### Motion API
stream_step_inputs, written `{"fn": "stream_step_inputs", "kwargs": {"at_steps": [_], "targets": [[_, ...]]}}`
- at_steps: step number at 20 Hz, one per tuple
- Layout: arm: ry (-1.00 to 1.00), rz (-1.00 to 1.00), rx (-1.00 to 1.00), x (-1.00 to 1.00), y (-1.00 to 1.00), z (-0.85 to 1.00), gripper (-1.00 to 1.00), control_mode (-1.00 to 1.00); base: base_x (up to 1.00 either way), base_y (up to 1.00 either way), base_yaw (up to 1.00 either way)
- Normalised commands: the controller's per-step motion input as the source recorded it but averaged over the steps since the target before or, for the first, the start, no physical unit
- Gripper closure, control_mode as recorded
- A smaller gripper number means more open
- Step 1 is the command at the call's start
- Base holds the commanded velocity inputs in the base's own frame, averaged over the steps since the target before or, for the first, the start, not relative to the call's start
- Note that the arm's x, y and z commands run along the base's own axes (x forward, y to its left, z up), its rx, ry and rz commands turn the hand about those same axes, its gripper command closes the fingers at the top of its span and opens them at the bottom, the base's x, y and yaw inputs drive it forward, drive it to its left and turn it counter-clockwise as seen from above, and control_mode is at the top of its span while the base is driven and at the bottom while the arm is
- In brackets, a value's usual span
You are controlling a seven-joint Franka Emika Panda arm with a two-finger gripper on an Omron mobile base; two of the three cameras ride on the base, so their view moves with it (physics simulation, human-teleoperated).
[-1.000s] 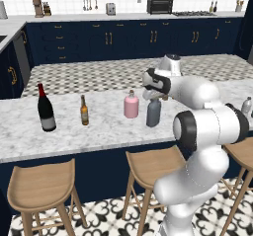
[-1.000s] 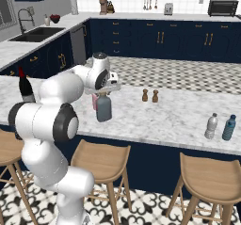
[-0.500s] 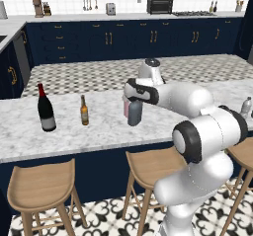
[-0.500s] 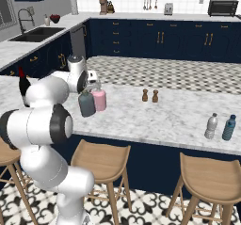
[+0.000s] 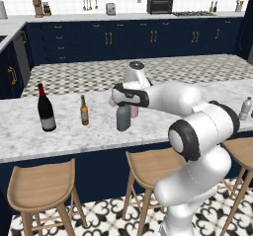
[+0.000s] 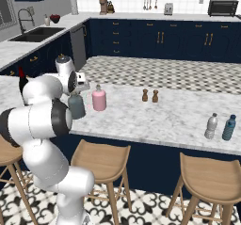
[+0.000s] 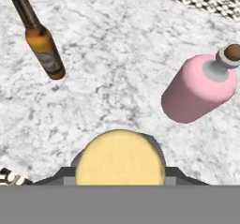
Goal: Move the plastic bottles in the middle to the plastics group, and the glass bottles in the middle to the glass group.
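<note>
The slate-blue bottle [image 5: 123,119] is held upright in the jaws, its body largely hidden beneath its tan cap [image 7: 120,156] in the hand view.

The light is bright and even, and it seems to come from above. The white marble counter [image 5: 64,131] looks pale and a little washed out. Small soft shadows sit under the wine bottle [image 5: 46,109] and the brown bottle [image 5: 84,111]. The white arm [image 5: 173,97] has a soft shine on top and turns grey underneath. The dark blue cabinets [image 6: 155,38] at the back stay dim. In the hand view, the pink bottle [image 7: 199,89] has a smooth shine along its side, and the tan cap [image 7: 120,157] up close looks flat and fuzzy at its edge. Far things look a bit blocky. There is no strong glare
</note>
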Motion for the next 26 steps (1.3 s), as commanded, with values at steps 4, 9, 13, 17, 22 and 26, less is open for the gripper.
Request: {"fn": "stream_step_inputs", "kwargs": {"at_steps": [4, 9, 13, 17, 22, 26], "targets": [[0.00, 0.00, 0.00, 0.01, 0.94, -0.06, 1.00, -1.00, 0.00, 0.00, 0.00], [0.00, 0.00, 0.00, 0.01, 0.91, -0.04, 1.00, -1.00, 0.00, 0.00, 0.00], [0.00, 0.00, 0.00, 0.06, 0.64, -0.07, 1.00, -1.00, 0.00, 0.00, 0.00], [0.00, -0.01, 0.00, 0.11, 0.18, 0.00, 1.00, -1.00, 0.00, 0.00, 0.00], [-0.01, -0.11, 0.00, 0.01, 0.51, 0.00, 1.00, -1.00, 0.00, 0.00, 0.00], [0.00, -0.15, 0.01, 0.02, 0.28, 0.00, 1.00, -1.00, 0.00, 0.00, 0.00]]}}
